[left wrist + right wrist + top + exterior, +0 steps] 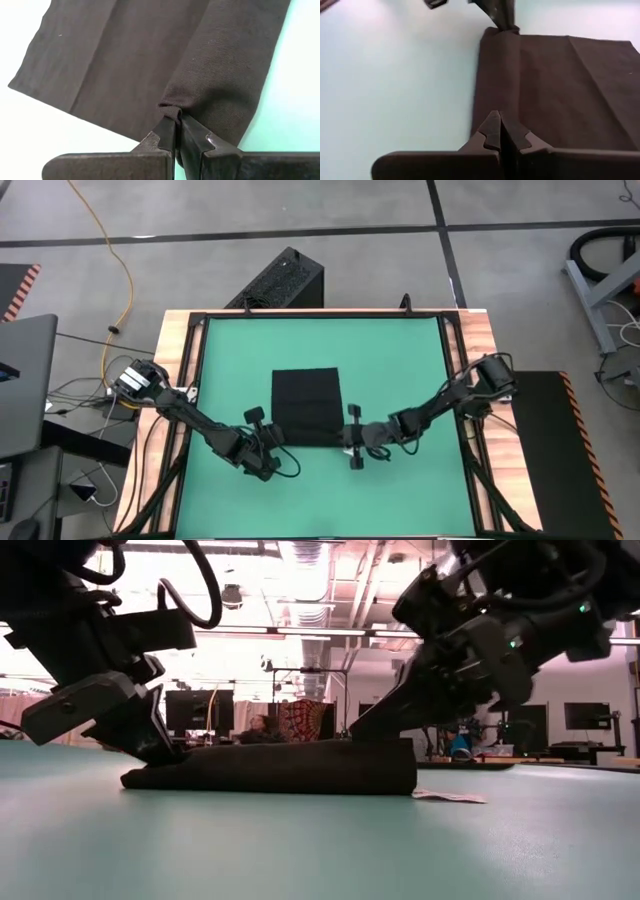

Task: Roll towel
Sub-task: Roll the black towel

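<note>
The black towel (305, 405) lies flat in the middle of the green table, and its near edge is turned over into a low roll (280, 768) along the near side. A small white tag (447, 796) lies on the table at the roll's right end. My left gripper (270, 442) is shut on the roll's left end. My right gripper (352, 438) is shut on the roll's right end. The roll also shows in the left wrist view (220, 75) and the right wrist view (497, 75). My left gripper pinches a small pucker of cloth at the roll's left end (171, 111) between its two fingers. The fingers slant down from the table's left. The roll rests on the table. My right gripper is shut on the roll's right end (501, 107), pinched between its two fingers, which slant down from the table's right. The fingers hide the exact place of contact. The roll rests on the table.
A black box-shaped device with vents (280, 280) stands on the floor beyond the table's far edge. Black rails (180, 360) frame the green mat. Bare mat lies on all sides of the towel. A person (262, 728) sits in the room far behind.
</note>
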You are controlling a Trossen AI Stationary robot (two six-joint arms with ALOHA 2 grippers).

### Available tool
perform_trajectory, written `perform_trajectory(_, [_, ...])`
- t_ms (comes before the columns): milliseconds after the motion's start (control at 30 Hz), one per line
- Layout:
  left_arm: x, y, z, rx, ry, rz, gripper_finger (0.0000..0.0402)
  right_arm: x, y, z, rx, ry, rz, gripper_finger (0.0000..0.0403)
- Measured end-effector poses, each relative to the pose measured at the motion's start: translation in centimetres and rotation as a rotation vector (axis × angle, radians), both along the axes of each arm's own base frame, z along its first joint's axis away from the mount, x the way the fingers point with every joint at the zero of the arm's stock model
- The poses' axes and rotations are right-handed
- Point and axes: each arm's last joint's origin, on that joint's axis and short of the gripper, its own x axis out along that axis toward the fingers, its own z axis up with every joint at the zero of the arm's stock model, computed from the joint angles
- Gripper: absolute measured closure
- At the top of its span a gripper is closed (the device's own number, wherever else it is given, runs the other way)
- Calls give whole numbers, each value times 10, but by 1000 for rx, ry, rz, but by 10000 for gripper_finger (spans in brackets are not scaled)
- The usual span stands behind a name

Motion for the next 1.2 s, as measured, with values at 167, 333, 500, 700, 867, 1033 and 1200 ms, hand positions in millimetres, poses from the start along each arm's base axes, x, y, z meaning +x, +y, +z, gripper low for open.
perform_trajectory(167, [0, 0, 0, 0, 6, 0, 401, 3, -10, -1, 0, 3, -31, 387])
perform_trajectory(333, [0, 0, 0, -12, 13, -1, 401, 5, -16, -2, 5, 11, -37, 387])
perform_trajectory(500, [0, 1, -1, -28, 14, 11, 401, 5, -15, 7, -25, -33, -39, 387])
perform_trajectory(700, [1, 5, -1, -37, 23, 27, 401, 4, -6, 17, -20, -99, 3, 387])
perform_trajectory(867, [3, 10, -1, -33, 29, 37, 401, 6, -3, 4, -10, -74, 2, 387])
perform_trajectory(1033, [4, 12, -2, -53, 43, 36, 401, 10, -8, -13, -11, -45, -21, 387])
perform_trajectory(1200, [4, 11, -2, -54, 50, 26, 401, 14, -17, -32, 30, -16, -71, 387])
